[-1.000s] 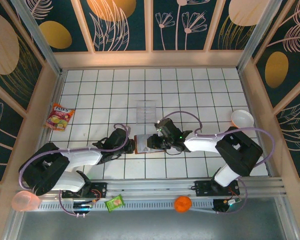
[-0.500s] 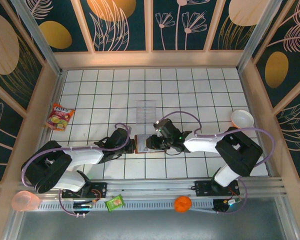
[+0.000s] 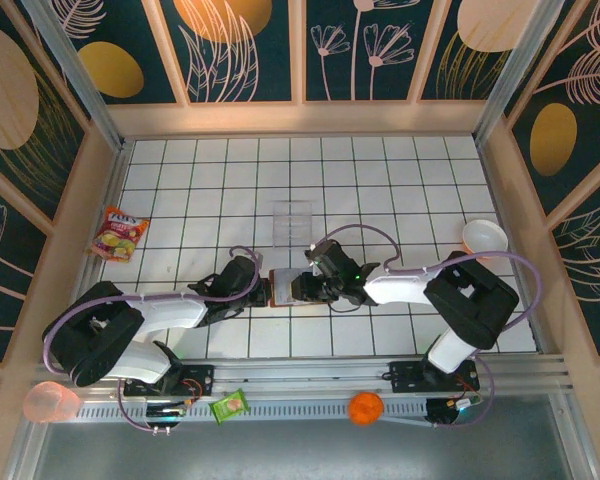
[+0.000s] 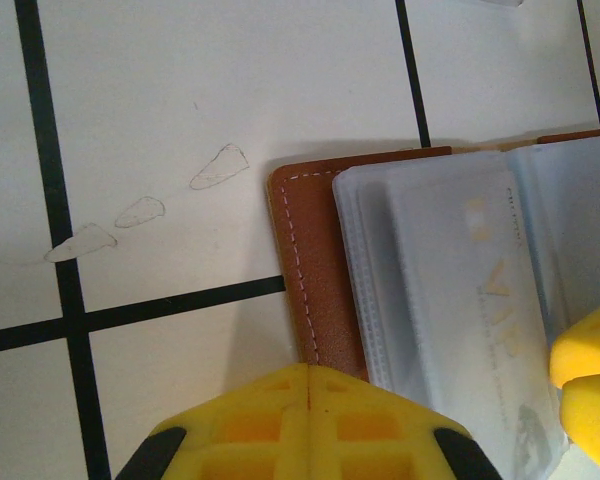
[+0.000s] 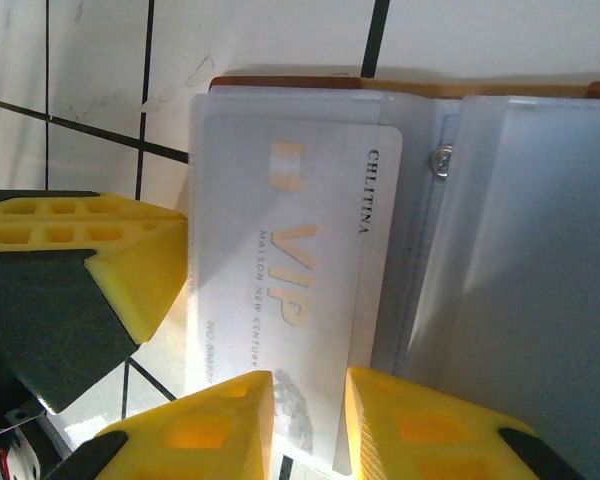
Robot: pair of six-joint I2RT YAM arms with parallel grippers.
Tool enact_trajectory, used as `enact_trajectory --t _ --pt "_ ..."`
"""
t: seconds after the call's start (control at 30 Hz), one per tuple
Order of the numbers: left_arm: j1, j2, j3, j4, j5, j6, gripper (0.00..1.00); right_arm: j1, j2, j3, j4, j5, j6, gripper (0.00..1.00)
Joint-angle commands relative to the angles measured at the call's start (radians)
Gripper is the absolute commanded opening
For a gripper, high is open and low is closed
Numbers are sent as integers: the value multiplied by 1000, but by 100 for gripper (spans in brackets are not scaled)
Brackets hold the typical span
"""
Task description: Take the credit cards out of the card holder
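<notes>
The brown card holder (image 3: 283, 286) lies open on the tiles between both arms. Its leather edge (image 4: 315, 260) frames clear sleeves (image 5: 520, 250). A pale credit card (image 5: 290, 260) marked VIP sits partly out of the left sleeve, also seen in the left wrist view (image 4: 470, 280). My left gripper (image 4: 310, 385) is shut, its tips pressing on the holder's brown edge. My right gripper (image 5: 308, 420) is open, its yellow fingers (image 5: 220, 425) on either side of the card's near end with a narrow gap. In the top view the left gripper (image 3: 263, 291) and right gripper (image 3: 300, 289) meet at the holder.
A clear plastic tray (image 3: 292, 220) lies just behind the holder. A snack bag (image 3: 120, 233) is at far left and a white bowl (image 3: 483, 237) at far right. On the front rail sit a pink cup (image 3: 48, 402), a green packet (image 3: 230, 404) and an orange object (image 3: 365, 407).
The right arm has edged slightly left toward the holder. The left arm and the holder have stayed put.
</notes>
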Motion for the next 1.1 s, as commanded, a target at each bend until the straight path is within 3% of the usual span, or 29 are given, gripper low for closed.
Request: enact_trajectory --t 0.0,0.33,0.53,0.87,1.07 --pt "-4 22 6 -28 -14 13 0 20 25 43 -55 53 -26 26" --pt "-1 34 3 -20 -13 17 0 86 9 102 -262 330 -25 26" --pt "5 35 4 -17 -8 22 0 92 -12 94 -278 375 -17 27" --pt "12 -51 26 -85 -33 41 0 89 -123 58 -224 378 -51 37" --pt "-2 -100 51 -49 41 30 7 8 -119 5 -102 152 -59 31"
